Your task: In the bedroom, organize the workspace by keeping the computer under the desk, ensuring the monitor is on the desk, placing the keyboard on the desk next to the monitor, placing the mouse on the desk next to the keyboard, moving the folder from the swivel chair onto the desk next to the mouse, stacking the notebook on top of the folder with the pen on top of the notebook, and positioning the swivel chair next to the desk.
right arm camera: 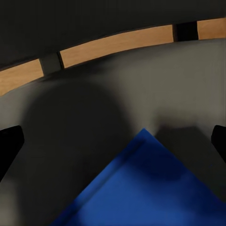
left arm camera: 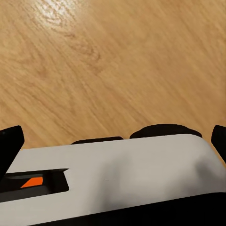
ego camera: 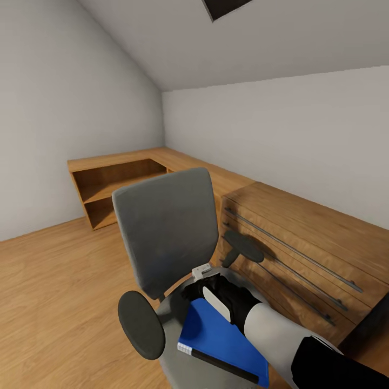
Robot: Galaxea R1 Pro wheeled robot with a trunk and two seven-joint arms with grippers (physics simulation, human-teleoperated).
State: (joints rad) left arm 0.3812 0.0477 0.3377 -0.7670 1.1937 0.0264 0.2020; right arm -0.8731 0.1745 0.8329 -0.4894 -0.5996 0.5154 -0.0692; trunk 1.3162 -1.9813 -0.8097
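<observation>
Blue folder (right arm camera: 150, 188) corner between jaws

Folder (ego camera: 224, 339) on swivel chair (ego camera: 165, 237) seat.

We see the swivel chair (ego camera: 165, 237) standing on the wooden floor (ego camera: 48, 281). On its grey seat lies the blue folder (ego camera: 221, 340), flat, one corner pointing toward the backrest. In the right wrist view, that folder (right arm camera: 150, 188) corner rests on the seat (right arm camera: 70, 141).
</observation>
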